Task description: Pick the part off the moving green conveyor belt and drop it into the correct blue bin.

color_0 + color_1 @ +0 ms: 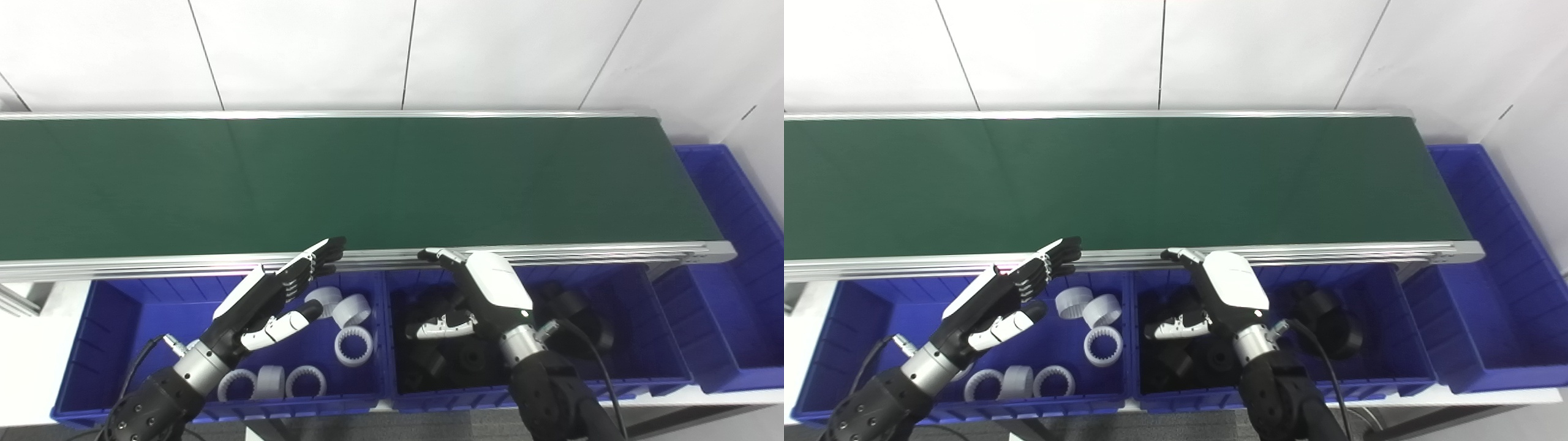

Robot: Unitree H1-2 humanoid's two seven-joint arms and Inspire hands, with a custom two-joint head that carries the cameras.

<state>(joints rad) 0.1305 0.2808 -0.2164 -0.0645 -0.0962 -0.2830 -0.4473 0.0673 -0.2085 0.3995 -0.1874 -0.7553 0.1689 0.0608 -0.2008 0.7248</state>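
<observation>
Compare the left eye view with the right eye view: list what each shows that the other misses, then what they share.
Only the left eye view: a grey frame piece at the far left edge, below the conveyor rail.

Only the right eye view: more of the end bin, its right wall in frame.

Both: an empty green conveyor belt, the left hand and right hand open over the bins, white ring parts in the left bin, black parts in the middle bin.
</observation>
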